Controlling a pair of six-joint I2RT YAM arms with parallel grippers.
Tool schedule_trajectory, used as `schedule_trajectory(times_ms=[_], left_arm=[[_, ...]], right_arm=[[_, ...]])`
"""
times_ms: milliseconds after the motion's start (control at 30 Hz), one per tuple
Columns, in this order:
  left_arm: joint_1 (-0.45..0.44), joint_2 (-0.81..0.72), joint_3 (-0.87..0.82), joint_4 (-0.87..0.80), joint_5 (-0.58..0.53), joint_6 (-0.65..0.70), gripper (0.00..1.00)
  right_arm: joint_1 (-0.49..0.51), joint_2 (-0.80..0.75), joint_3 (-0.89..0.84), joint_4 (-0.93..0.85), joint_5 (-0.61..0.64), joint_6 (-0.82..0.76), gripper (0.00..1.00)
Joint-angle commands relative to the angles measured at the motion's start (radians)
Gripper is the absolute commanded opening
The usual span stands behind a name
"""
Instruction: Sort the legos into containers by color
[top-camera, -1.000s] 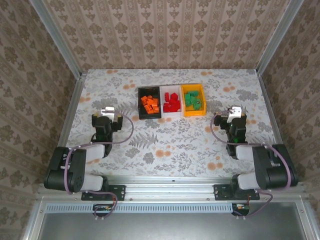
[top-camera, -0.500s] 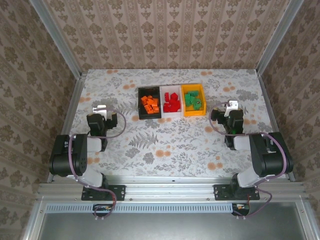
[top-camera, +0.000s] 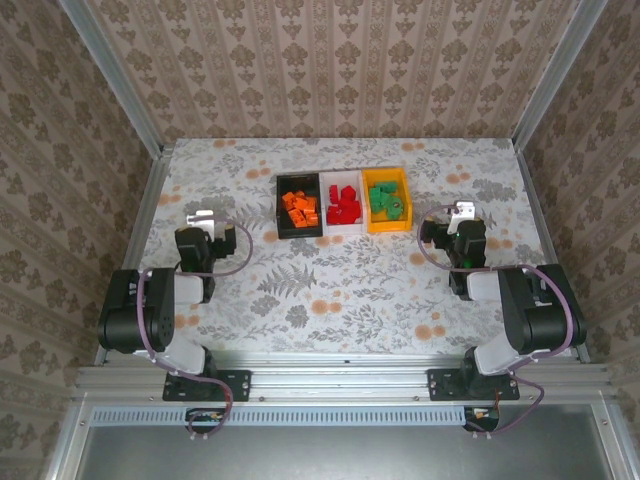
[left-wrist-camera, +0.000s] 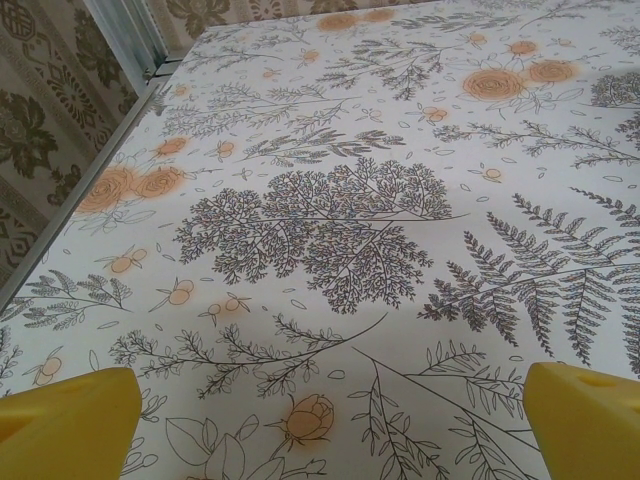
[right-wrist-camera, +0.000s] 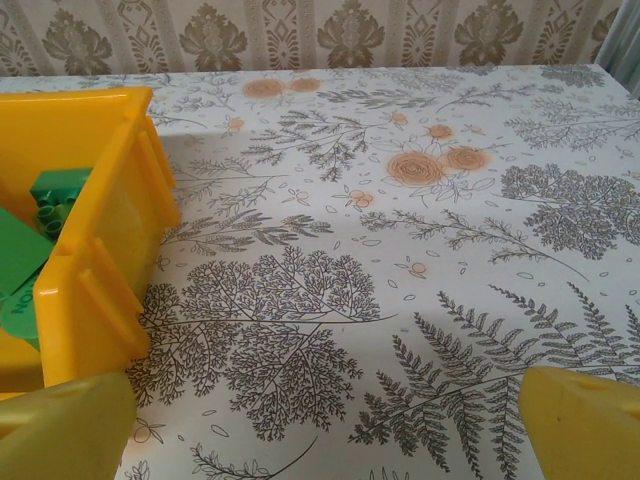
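Three containers stand side by side at the back middle of the table. The black bin (top-camera: 281, 207) holds orange legos (top-camera: 300, 206), the white bin (top-camera: 343, 230) holds red legos (top-camera: 343, 203), and the orange-yellow bin (top-camera: 407, 200) holds green legos (top-camera: 387, 200). My left gripper (top-camera: 203, 218) rests low at the left, well away from the bins, open over bare cloth (left-wrist-camera: 330, 420). My right gripper (top-camera: 463, 211) sits just right of the orange-yellow bin (right-wrist-camera: 100, 290), open and empty (right-wrist-camera: 330, 420), with green legos (right-wrist-camera: 40, 220) visible inside the bin.
The floral tablecloth (top-camera: 340, 290) stretches between the arms and the bins. A metal frame rail (left-wrist-camera: 120, 30) and papered walls close the table on the left, back and right. Both arms are folded back near their bases.
Both arms have moved only a little; the left gripper shifted left, the right one slightly left and away. Over the last half second nothing has moved.
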Motion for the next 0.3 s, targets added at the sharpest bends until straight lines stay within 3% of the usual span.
schedule_trajectory(times_ms=[0, 267], left_arm=[[0.014, -0.006, 0.030, -0.017, 0.053, -0.016, 1.00], [0.006, -0.009, 0.022, -0.004, 0.040, -0.010, 1.00]], right_arm=[[0.007, 0.000, -0.001, -0.005, -0.015, -0.006, 1.00], [0.007, -0.002, -0.001, -0.005, -0.015, -0.006, 1.00]])
